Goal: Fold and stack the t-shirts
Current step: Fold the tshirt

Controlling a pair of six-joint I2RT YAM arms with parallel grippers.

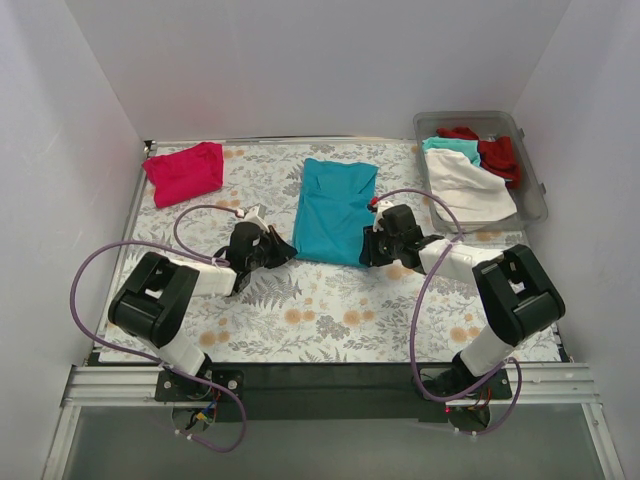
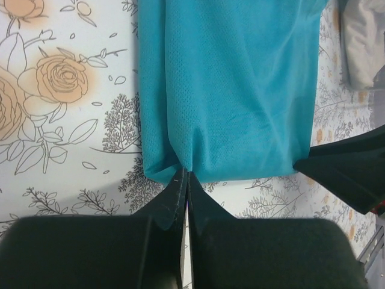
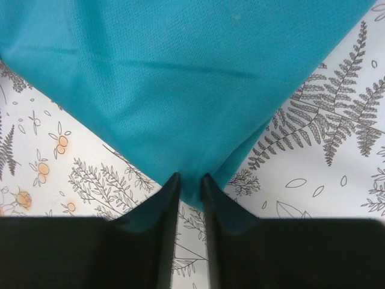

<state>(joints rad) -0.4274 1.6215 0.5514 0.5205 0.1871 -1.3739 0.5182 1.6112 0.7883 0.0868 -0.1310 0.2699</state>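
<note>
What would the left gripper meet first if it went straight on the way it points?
The teal shirt: the left gripper is shut on its near corner, and the cloth lies straight ahead. Past the shirt I cannot tell.

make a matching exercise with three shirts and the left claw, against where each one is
1 pink shirt
2 white shirt
3 red shirt
4 left claw

a bin, far end
b shut on the teal shirt's near edge
c table, far left
d bin, near end

Pairs: 1-c, 2-d, 3-a, 4-b
</note>
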